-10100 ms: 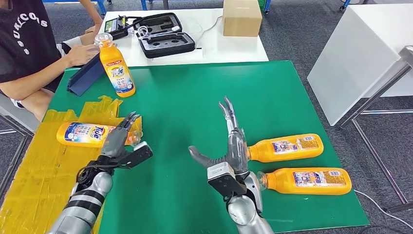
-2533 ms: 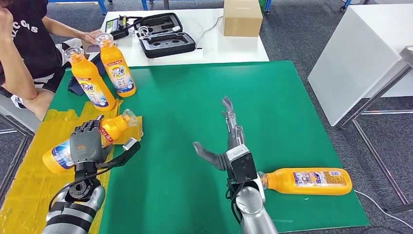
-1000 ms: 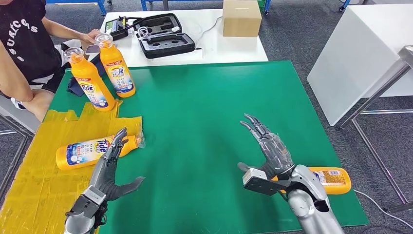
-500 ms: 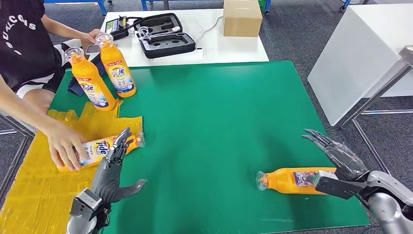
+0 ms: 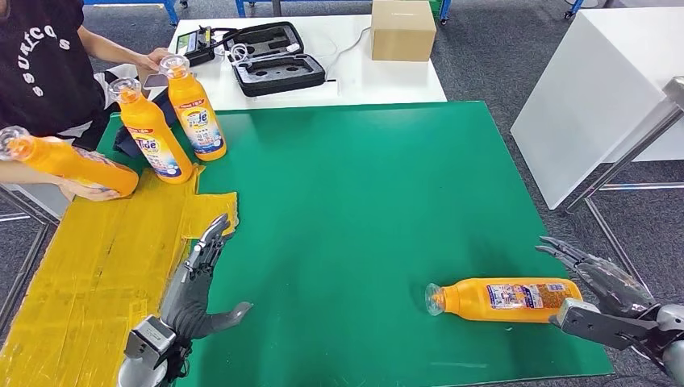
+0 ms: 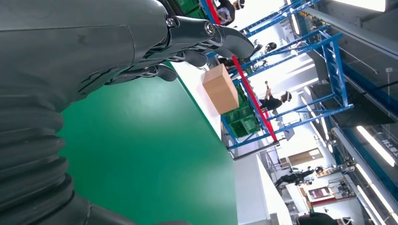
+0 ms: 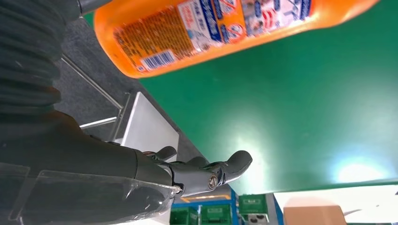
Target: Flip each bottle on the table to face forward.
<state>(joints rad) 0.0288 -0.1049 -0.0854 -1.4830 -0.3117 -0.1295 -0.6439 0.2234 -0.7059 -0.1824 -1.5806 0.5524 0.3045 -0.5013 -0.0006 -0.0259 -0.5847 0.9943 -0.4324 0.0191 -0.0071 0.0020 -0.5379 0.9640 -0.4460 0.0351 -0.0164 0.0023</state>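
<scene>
1. Head view. One orange bottle [image 5: 504, 297] lies on its side on the green mat [image 5: 355, 185] at about 4 o'clock, cap toward the mat's centre, back label up. The right hand [image 5: 601, 282] sits just beside the bottle's base at the mat's right edge, fingers spread wide and holding nothing; whether it touches the bottle cannot be told.
2. Head view, continued. The left hand [image 5: 198, 278] hovers at about 8 o'clock, on the seam between the mat and the yellow taped area [image 5: 89, 274], fingers straight and apart, thumb out, empty.
3. Head view, continued. Two upright bottles [image 5: 173, 113] stand at about 10 o'clock near the mat's far left corner, just beside each other, front labels facing the camera. A person's hand [image 5: 85, 190] holds a third orange bottle [image 5: 68, 164] tilted above the yellow area at 9 o'clock.
4. Head view, continued. Beyond the mat, at 12 o'clock, a white table [image 5: 355, 76] carries an open black case [image 5: 274, 58] and a cardboard box [image 5: 401, 28].
5. Left wrist view. Dark fingers [image 6: 206, 40] extend uncurled above the green surface, gripping nothing; the cardboard box is beyond them.
6. Right wrist view. The lying bottle's base and barcode label fill the frame's far side; the fingers [image 7: 211, 171] are open and apart from it.
</scene>
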